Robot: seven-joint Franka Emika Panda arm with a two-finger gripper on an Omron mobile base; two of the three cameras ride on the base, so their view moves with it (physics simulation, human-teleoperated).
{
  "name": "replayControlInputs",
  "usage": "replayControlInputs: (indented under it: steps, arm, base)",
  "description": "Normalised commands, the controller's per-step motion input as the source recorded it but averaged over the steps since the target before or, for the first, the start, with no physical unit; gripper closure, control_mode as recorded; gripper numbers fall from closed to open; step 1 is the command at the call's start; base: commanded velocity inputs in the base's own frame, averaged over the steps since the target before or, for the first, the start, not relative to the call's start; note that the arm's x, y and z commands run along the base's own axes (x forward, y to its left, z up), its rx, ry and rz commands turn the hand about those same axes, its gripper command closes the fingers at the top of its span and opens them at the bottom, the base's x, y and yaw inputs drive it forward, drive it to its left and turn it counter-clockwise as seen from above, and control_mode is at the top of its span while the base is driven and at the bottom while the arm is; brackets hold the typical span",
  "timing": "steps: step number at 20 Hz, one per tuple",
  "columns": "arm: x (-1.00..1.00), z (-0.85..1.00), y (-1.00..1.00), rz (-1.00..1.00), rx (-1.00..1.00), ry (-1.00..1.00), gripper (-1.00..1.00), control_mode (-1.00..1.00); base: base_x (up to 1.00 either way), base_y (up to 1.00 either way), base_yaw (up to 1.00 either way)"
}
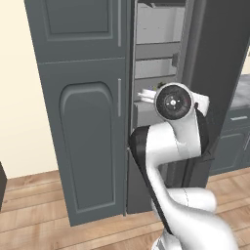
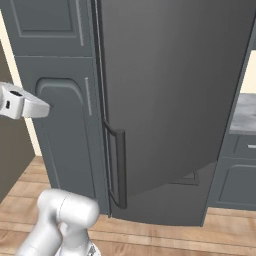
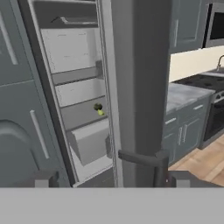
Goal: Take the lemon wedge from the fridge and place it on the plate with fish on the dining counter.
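Note:
The fridge (image 3: 74, 57) stands partly open, showing pale shelves and a drawer. The lemon wedge (image 3: 101, 112), a tiny yellow sliver, lies on a middle shelf just below a small dark green lump (image 3: 97, 106). The door (image 2: 175, 90) is swung out, and its edge runs down the middle of the hand view. My gripper (image 3: 113, 180) is open, one fingertip on each side of the door's dark bar handle (image 3: 144, 159), holding nothing. The arm's wrist (image 1: 173, 101) hangs in front of the opening (image 1: 156, 49). The plate with fish and the dining counter are out of view.
A tall panelled dark grey cabinet (image 1: 83, 122) adjoins the fridge on the left. Right of the door are a wall counter (image 3: 183, 94) with drawers, a stove (image 3: 216, 118) and a microwave (image 3: 216, 24). The floor is wood (image 2: 150, 235).

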Motion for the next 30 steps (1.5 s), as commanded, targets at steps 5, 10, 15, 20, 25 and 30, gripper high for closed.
replayControlInputs:
  steps: [5,10,15,20,25,30]
  arm:
    - [0.01,0.03,0.62,-0.04,0.00,-0.01,-1.00,-1.00]
    - [0.42,0.00,-0.06,0.00,0.00,0.00,-1.00,-1.00]
    - [0.67,0.00,-0.25,-0.01,0.00,0.02,-1.00,-1.00]
    - [0.43,-0.01,-0.49,-0.13,0.00,0.03,-1.00,-1.00]
    - [0.25,0.00,-0.22,-0.13,0.00,0.03,-1.00,-1.00]
    - [0.05,0.00,-0.27,-0.20,0.00,0.05,-1.00,-1.00]
  base:
    - [0.00,0.00,0.00]
    - [0.00,0.00,0.00]
    - [0.00,0.00,0.00]
    - [0.00,0.00,0.00]
    - [0.00,0.00,0.00]
    - [0.00,0.00,0.00]
